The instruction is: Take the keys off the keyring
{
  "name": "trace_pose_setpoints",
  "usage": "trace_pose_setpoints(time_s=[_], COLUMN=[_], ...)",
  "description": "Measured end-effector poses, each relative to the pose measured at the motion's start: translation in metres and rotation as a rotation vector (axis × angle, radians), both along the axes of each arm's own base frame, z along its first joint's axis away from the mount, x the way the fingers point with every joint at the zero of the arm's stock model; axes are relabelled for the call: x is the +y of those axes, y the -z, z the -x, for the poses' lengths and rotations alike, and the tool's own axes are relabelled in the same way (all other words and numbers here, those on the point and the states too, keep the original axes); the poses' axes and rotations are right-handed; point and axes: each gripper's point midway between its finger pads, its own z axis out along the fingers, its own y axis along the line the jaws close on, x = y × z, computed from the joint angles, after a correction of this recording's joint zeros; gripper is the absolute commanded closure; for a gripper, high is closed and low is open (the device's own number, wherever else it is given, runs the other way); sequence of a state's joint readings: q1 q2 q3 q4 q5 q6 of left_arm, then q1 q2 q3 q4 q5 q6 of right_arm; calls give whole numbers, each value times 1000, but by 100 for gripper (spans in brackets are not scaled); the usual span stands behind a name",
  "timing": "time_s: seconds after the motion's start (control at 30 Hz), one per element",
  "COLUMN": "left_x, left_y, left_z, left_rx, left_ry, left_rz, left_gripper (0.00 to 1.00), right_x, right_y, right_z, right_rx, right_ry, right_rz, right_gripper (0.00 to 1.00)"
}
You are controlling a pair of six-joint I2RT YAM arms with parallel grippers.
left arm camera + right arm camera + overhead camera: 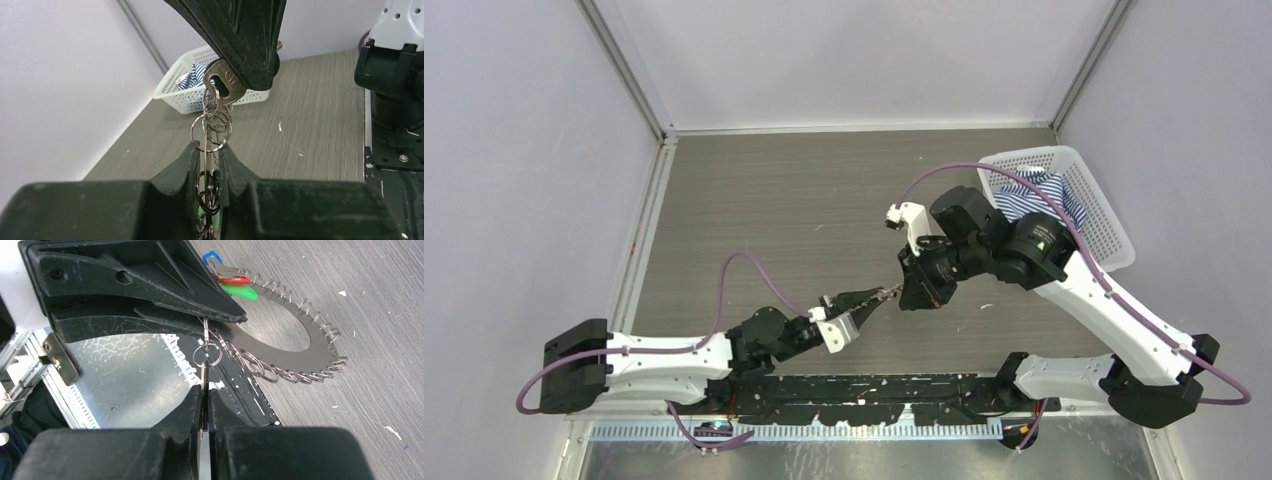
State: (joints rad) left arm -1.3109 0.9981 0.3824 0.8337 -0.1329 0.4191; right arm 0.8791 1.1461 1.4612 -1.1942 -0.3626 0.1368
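Note:
The keyring is a flat grey ring with small wire loops all round its rim. It is held above the table. My left gripper is shut on its rim, and in the right wrist view its black fingers cover the ring's left part. Keys with blue, red and green heads hang at the ring's far side. My right gripper is shut on a silver key, seen edge-on between its jaws. A short chain of split rings joins that key to the keyring. In the top view the left gripper and the right gripper meet tip to tip.
A white plastic basket with a blue striped cloth stands at the back right, behind the right arm; it also shows in the left wrist view. The metal base rail runs along the near edge. White walls enclose the table.

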Motion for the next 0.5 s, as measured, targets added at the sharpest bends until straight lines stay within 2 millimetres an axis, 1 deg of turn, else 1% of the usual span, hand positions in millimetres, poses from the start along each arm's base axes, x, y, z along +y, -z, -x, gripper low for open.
trace_pose_setpoints(time_s=[0.07, 0.13, 0.27, 0.5], left_x=[0, 1, 3, 4], left_y=[-1, -3, 4, 4], left_z=[-1, -2, -5, -2], left_rx=[-2, -8, -15, -39], left_ry=[-3, -9, -22, -9], left_rz=[13, 21, 4, 8], left_gripper=[75, 71, 68, 63], right_x=[2, 3, 1, 4], right_y=[-3, -6, -11, -26], right_z=[0, 0, 2, -1], right_rx=[4, 6, 9, 2], right_ry=[-7, -11, -10, -10], right_rz=[5, 9, 17, 13], right_gripper=[99, 99, 99, 99])
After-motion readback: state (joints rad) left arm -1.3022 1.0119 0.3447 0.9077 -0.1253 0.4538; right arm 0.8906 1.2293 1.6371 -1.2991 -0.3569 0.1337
